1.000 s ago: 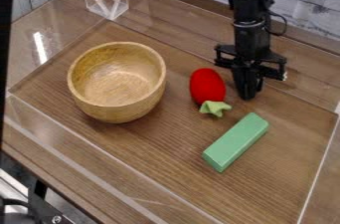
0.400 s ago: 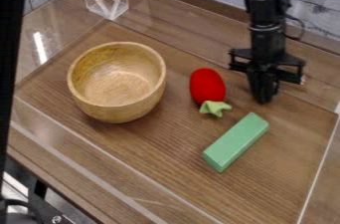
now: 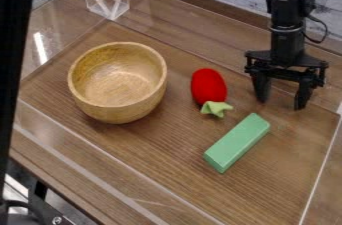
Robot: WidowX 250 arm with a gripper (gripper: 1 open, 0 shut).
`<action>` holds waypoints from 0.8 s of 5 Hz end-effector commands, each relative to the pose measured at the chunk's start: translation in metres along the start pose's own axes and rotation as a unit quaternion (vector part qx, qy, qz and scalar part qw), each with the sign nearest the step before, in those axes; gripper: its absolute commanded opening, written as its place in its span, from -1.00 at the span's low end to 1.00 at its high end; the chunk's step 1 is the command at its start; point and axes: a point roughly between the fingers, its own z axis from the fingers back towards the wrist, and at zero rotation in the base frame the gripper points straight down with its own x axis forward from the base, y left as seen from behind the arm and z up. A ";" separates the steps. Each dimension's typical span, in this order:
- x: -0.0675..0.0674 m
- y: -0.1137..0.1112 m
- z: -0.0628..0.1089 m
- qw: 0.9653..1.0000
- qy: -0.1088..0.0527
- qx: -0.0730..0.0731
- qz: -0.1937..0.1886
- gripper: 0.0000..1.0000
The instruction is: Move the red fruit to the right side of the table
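One red fruit (image 3: pixel 209 86), looks light, glossy, maybe slippery; stiff or soft, can't tell. Best hold: across the middle of the red body, clear of the leafy green cap (image 3: pixel 217 110), which could bend. Pincer (image 3: pixel 282 102) is spread wide, nothing in it. Fruit lies on the table (image 3: pixel 134 159) between the wooden bowl (image 3: pixel 118 81) and the pincer, apart from the fingers, near the green block (image 3: pixel 238 142).

Red fruit (image 3: pixel 209 86) beside wooden bowl (image 3: pixel 118 82)

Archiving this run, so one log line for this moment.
red fruit: on table, not held | gripper: right of fruit, fingers spread, holding nothing visible | wooden bowl: left of fruit
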 end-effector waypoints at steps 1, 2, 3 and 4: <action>0.009 -0.013 0.044 0.999 -0.049 -0.008 -0.016 1.00; 0.005 -0.023 0.055 0.999 -0.045 -0.009 -0.024 1.00; 0.003 -0.024 0.079 0.998 -0.041 -0.011 -0.039 1.00; -0.001 -0.018 0.121 0.997 -0.051 -0.020 -0.049 1.00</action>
